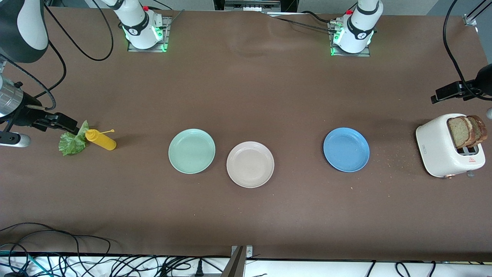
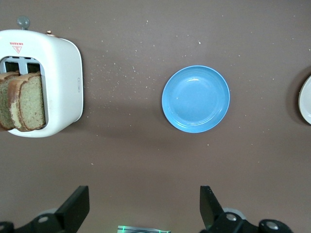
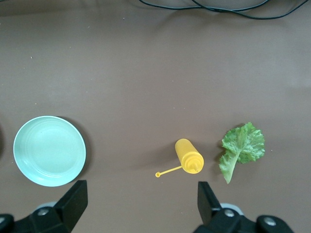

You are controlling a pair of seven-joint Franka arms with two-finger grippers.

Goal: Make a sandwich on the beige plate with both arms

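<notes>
While both claws gape empty — left (image 2: 141, 213), right (image 3: 138, 211) — 2 speckled bread slices (image 1: 467, 130) stand in the toaster (image 1: 442, 154).

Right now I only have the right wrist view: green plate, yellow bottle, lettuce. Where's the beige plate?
Observer: The beige plate sits beside the mint-green plate, toward the left arm's end of the table and slightly nearer the front camera. Nothing is on it.
Operator: Bread?
Observer: Two bread slices stand in the white toaster at the left arm's end of the table.
Operator: Left gripper?
Observer: The left gripper is open, up over bare table near the toaster, with the blue plate in its view.
</notes>
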